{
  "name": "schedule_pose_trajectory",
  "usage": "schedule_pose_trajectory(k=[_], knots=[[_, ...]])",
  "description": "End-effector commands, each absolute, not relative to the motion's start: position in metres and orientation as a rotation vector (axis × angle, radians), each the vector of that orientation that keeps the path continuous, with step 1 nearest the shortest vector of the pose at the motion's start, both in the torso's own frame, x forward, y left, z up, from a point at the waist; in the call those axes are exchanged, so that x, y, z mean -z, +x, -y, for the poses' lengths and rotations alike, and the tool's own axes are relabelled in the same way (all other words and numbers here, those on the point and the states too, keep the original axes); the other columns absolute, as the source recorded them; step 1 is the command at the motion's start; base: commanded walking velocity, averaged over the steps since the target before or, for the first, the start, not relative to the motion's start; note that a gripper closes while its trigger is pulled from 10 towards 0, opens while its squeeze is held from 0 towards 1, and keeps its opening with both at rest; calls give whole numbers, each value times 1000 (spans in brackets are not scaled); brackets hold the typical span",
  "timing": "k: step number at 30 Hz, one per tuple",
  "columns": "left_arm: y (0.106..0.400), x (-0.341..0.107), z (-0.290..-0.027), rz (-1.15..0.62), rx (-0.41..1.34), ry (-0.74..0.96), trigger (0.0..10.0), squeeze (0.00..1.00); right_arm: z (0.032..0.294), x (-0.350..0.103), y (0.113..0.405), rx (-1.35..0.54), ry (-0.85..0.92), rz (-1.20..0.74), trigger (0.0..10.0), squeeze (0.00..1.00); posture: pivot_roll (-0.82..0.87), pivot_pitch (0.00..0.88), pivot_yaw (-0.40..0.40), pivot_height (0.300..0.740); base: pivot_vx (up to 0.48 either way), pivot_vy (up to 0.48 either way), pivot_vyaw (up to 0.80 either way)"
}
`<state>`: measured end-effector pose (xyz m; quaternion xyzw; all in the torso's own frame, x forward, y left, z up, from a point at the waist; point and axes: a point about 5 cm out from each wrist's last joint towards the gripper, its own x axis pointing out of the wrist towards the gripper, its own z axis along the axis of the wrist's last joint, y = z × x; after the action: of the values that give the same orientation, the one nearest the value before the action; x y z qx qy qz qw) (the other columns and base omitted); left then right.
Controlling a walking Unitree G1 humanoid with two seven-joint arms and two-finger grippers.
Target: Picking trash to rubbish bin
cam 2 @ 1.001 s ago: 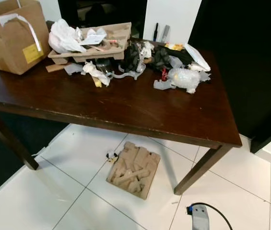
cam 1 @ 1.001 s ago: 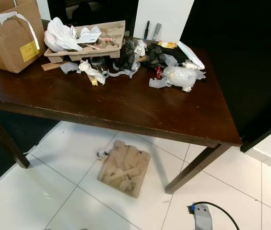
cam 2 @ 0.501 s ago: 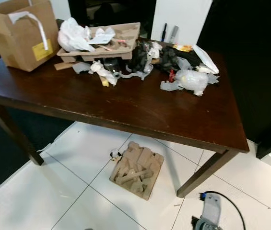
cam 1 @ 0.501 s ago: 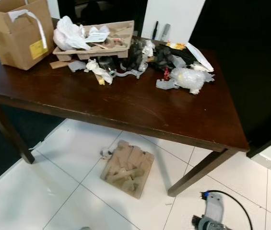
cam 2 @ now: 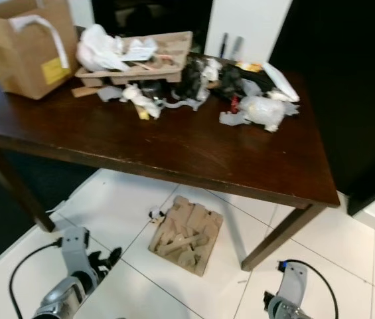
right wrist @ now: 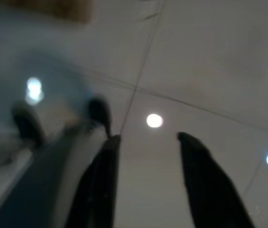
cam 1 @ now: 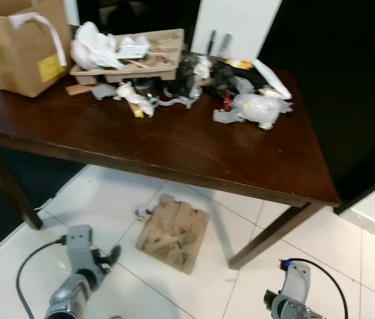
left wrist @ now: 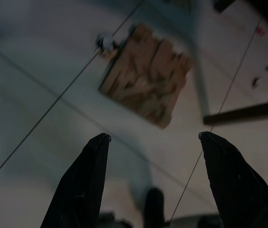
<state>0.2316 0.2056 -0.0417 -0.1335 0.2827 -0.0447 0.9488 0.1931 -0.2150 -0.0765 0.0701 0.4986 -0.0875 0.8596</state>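
Note:
A brown moulded-pulp insert (cam 1: 172, 232) lies flat on the white tiles under the table's front edge, with a small crumpled scrap (cam 1: 142, 213) at its far left corner. My left gripper (left wrist: 153, 136) hovers high over the floor to the left of the insert, open and holding nothing; in the left wrist view the insert (left wrist: 145, 88) lies ahead of its fingers. Its arm (cam 1: 81, 266) shows at the lower left. My right arm (cam 1: 293, 296) hangs at the lower right, and its gripper (right wrist: 148, 137) is open over bare tiles.
A dark wooden table (cam 1: 174, 149) carries a heap of trash along its far side: a cardboard box (cam 1: 21, 43), a white bag (cam 1: 94, 46), a pulp tray (cam 1: 134, 63), black scraps (cam 1: 217, 76) and bubble wrap (cam 1: 260, 107). A table leg (cam 1: 267, 232) slants near my right arm.
My left arm has risen into view at the lower left, its gripper towards the insert. The right arm shows a little higher. The camera has shifted slightly.

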Motion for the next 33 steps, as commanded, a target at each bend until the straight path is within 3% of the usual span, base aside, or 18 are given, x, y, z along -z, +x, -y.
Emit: schedule_pose_trajectory(k=[1, 4, 6, 10, 21, 33], knots=[[213, 58, -198, -683, 90, -264, 10000, 0, 185, 88, 178, -94, -4, -1141, 10000, 0, 227, 99, -85, 740, 0, 0, 0], [205, 63, -198, -719, 63, -279, 10000, 0, 169, 93, 169, -218, -57, -1172, 10000, 0, 227, 99, -85, 740, 0, 0, 0], [191, 71, -213, -758, -74, -350, 10000, 0, 153, 97, 161, -286, -52, -1189, 10000, 0, 235, 104, -86, 740, 0, 0, 0], [179, 75, -224, -781, -167, -385, 10000, 0, 149, 98, 159, -304, -43, -1193, 10000, 0, 244, 109, -85, 740, 0, 0, 0], [130, 93, -233, -907, -219, -389, 10000, 0, 167, 97, 159, -299, -134, -1203, 10000, 0, 262, 130, -84, 740, 0, 0, 0], [112, 100, -229, -952, -254, -410, 10000, 0, 173, 99, 153, -283, -143, -1215, 10000, 0, 252, 109, -85, 740, 258, 0, 0]])
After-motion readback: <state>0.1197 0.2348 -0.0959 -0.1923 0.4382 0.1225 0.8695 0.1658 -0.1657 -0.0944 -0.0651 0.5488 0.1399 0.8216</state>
